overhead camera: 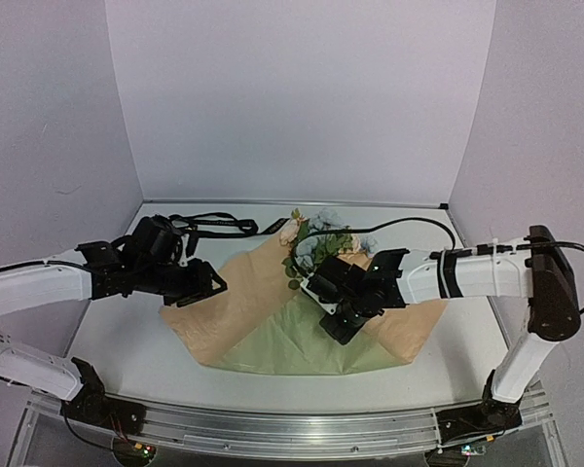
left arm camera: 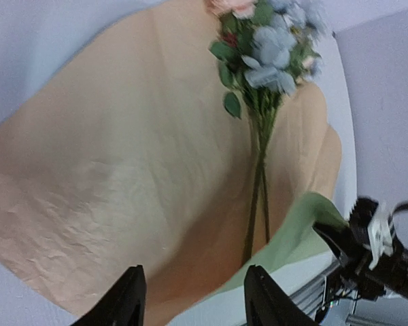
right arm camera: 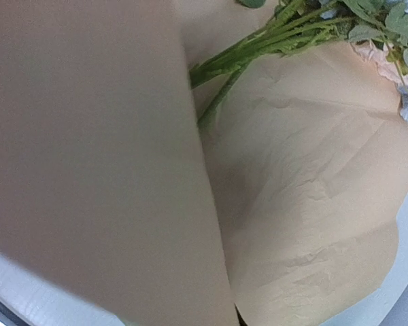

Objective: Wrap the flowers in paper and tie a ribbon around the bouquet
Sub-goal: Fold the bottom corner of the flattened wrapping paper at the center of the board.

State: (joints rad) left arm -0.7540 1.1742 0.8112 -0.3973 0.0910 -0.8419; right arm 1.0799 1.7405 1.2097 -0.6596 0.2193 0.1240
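My left gripper is released: fingers apart over the paper, gripping nothing. My right gripper sits at a raised paper flap; its jaws are nearly closed. The flowers lie on the paper. The ribbon lies near the table's far edge, its print too small to read.

The large creased paper sheet was tan-peach, its lower-centre fold olive green; the thin-stemmed flowers were pale blue, pink, green-leaved.

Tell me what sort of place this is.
Probably a robotics lab test booth: plain pale lavender walls enclose a white tabletop, and two white-and-black robot arms are bolted to an aluminium rail along its near edge.
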